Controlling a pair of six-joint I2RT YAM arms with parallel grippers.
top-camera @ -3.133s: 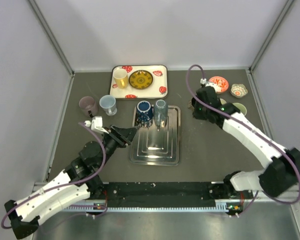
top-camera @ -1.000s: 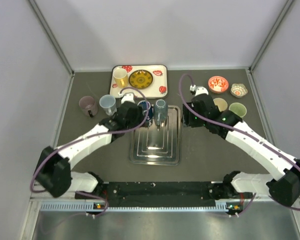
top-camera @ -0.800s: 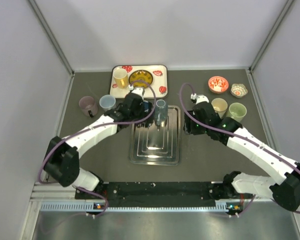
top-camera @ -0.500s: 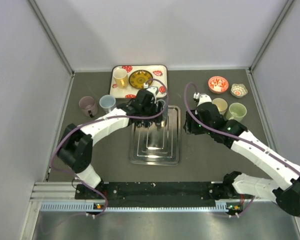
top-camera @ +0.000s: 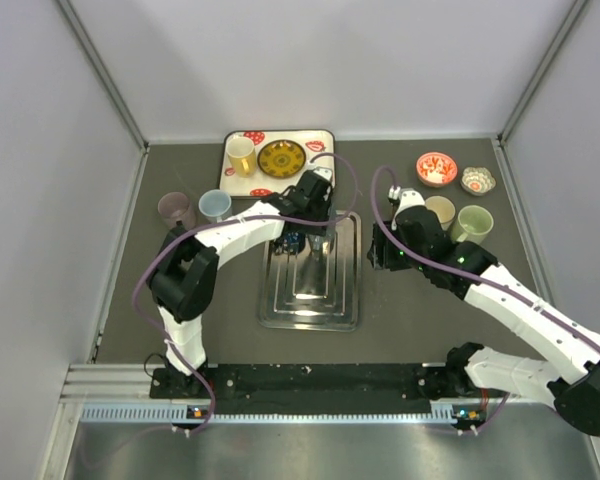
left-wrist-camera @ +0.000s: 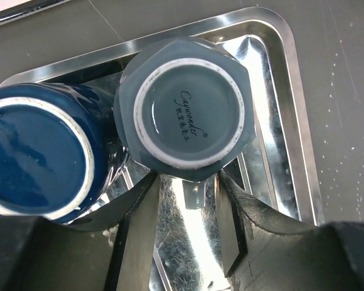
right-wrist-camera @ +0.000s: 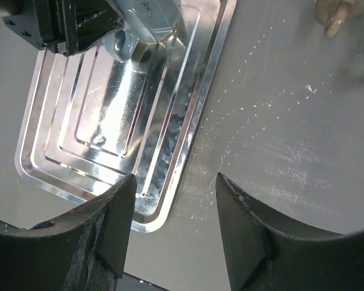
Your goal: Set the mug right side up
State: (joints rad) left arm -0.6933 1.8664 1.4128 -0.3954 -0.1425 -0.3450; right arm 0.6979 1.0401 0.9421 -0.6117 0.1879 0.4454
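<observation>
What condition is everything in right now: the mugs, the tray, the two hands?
Grey-blue mug: upside down on the steel tray, base up.
Dark blue mug: upside down too, right beside it.
Steel tray: flat on the table, holding both mugs.
Left hand: open, fingers at the grey-blue mug, not closed on it.
Right hand: open, empty, above the tray's edge.
Yellow cup: upright on the strawberry tray.

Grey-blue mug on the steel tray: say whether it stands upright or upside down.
Upside down. In the left wrist view the grey-blue mug shows its foot ring and printed mark facing up.
</observation>
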